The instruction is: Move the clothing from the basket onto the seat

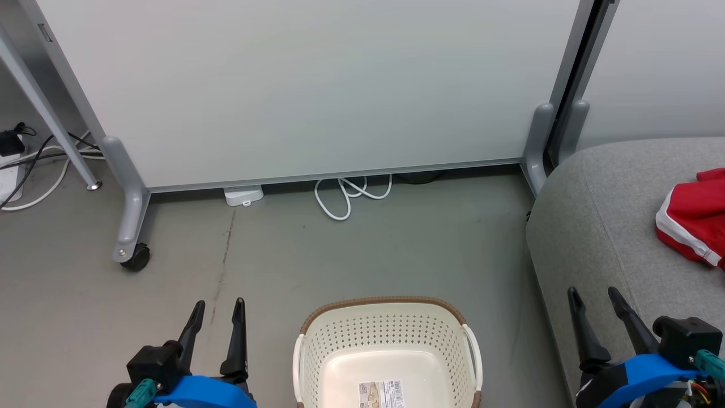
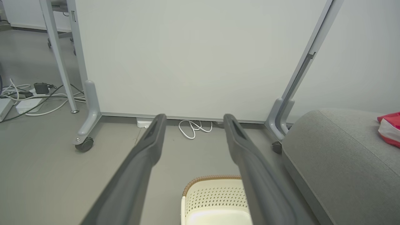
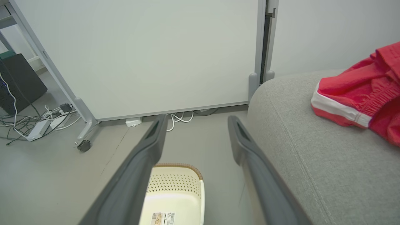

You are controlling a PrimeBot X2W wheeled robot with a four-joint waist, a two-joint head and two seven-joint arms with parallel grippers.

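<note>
You look about done: the red clothing (image 1: 694,218) lies on the grey sofa (image 1: 600,226), the laundry basket (image 1: 385,331) shows bare inside, and your left hand (image 1: 220,304) and right hand (image 1: 593,292) are released, empty.

Ahead: open grey floor (image 1: 368,249) runs from the basket (image 1: 385,340) to the partition panel (image 1: 317,90), which walls off the far side.
Basket mouth: faces up, free from above; the left gripper (image 1: 220,302) and right gripper (image 1: 592,290) flank it, well apart.
Right: the sofa (image 1: 600,226) rises near the basket, with a narrow strip of floor between.
Sofa top: red clothing (image 1: 688,221) takes the far part; the nearer cushion is bare.
Low hazards: a castor foot (image 1: 135,249) and a white cable loop (image 1: 346,198) at the panel's base.
</note>
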